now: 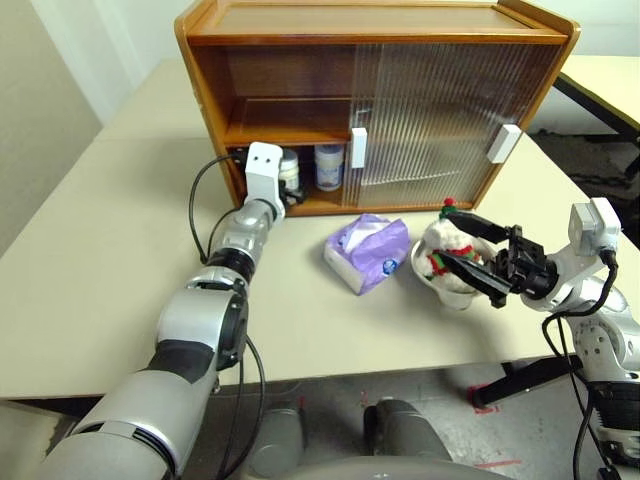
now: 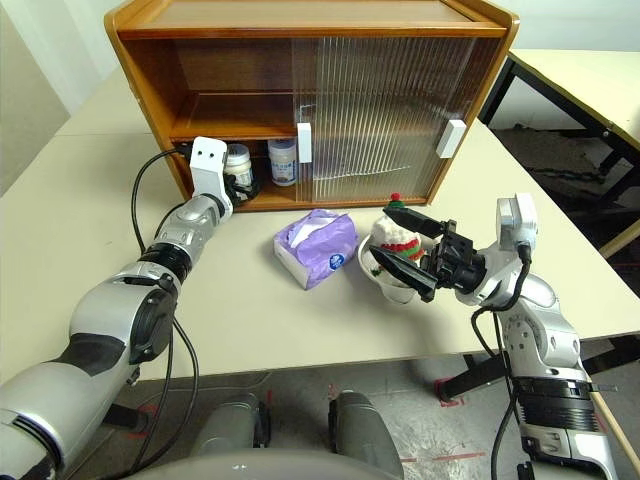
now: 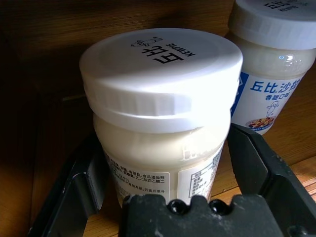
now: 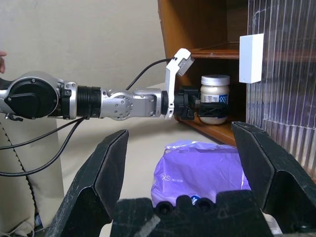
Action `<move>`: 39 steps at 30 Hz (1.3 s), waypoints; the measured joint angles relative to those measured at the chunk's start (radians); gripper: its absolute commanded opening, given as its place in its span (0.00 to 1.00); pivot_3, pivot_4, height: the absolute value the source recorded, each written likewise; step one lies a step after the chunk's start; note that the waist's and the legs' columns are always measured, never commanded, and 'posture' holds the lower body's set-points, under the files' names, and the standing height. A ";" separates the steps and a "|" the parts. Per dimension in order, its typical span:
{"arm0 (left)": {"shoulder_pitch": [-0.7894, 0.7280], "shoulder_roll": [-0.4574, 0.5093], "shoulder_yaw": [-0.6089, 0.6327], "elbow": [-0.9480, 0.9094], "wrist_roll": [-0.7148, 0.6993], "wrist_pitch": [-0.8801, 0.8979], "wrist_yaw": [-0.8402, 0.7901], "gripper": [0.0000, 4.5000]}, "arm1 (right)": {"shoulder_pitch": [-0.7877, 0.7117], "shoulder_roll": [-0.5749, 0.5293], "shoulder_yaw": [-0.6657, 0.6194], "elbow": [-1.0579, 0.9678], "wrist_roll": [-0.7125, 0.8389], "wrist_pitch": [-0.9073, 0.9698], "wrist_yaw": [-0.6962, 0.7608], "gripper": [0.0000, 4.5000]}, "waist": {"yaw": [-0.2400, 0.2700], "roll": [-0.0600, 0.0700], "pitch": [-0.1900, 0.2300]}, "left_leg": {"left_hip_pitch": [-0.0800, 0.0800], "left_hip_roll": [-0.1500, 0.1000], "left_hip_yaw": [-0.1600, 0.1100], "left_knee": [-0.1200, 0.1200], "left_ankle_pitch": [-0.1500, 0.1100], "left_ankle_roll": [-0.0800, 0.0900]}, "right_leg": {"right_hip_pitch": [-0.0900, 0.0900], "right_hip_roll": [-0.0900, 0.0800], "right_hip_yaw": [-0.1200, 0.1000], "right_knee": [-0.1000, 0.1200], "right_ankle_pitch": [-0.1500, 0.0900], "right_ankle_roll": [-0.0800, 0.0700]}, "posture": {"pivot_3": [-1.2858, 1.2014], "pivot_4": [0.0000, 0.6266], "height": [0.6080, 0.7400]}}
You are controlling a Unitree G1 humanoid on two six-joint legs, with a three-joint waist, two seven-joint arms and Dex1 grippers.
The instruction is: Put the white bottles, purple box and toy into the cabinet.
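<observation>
The cabinet (image 1: 380,20) stands at the back of the table with its left half uncovered. Two white bottles (image 1: 329,165) stand in its lower compartment. My left gripper (image 3: 165,138) reaches in there, open, one finger on each side of the nearer bottle (image 3: 158,113); the other bottle (image 3: 276,74) stands just beyond. The purple box (image 1: 367,252) lies on the table in front of the cabinet. Right of it sits the toy (image 1: 435,240) in its white bowl (image 1: 420,272). My right gripper (image 1: 450,240) hovers open in front of the toy, holding nothing.
Ribbed sliding doors (image 1: 440,110) with white handles (image 1: 504,142) cover the cabinet's right half. The cream table (image 1: 90,250) stretches wide to the left. Its front edge runs just below the bowl. A second table (image 1: 605,80) stands at the back right.
</observation>
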 measured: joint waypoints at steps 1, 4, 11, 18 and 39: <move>0.002 0.000 0.000 -0.001 0.000 -0.002 -0.006 1.00 | -0.002 0.000 0.000 0.001 0.000 0.000 0.000 1.00 | 0.000 0.000 0.000 | 0.000 0.000 0.000 0.000 0.000 0.000 | 0.000 0.000 0.000 0.000 0.000 0.000 | 0.55 0.02 1.00; 0.019 0.000 0.000 -0.013 -0.001 -0.013 -0.019 1.00 | -0.010 0.001 0.000 0.008 0.000 0.000 0.001 1.00 | 0.001 0.000 0.000 | 0.000 0.000 0.000 0.000 0.000 0.000 | 0.000 0.000 0.000 0.000 0.000 0.000 | 0.56 0.01 1.00; 0.095 0.000 0.000 -0.063 -0.004 -0.031 -0.048 1.00 | -0.028 0.011 0.015 0.019 0.009 0.022 0.021 1.00 | 0.011 0.000 0.000 | 0.000 0.000 0.000 0.000 0.000 0.000 | 0.000 0.000 0.000 0.000 0.000 0.000 | 0.57 0.00 1.00; 0.129 -0.005 0.000 -0.138 -0.006 -0.033 -0.053 1.00 | -0.056 0.021 0.030 0.044 0.008 0.025 0.029 1.00 | 0.020 -0.001 -0.001 | 0.000 0.000 0.000 0.000 0.000 0.000 | 0.000 -0.001 0.000 0.000 0.000 0.000 | 0.57 0.00 1.00; 0.522 0.009 -0.078 -0.801 -0.060 0.183 -0.257 1.00 | -0.055 0.024 0.032 0.057 0.001 -0.001 0.038 1.00 | 0.035 -0.001 -0.002 | 0.001 0.001 0.000 0.000 0.000 0.000 | 0.000 -0.001 0.001 0.001 0.000 -0.001 | 0.56 0.00 1.00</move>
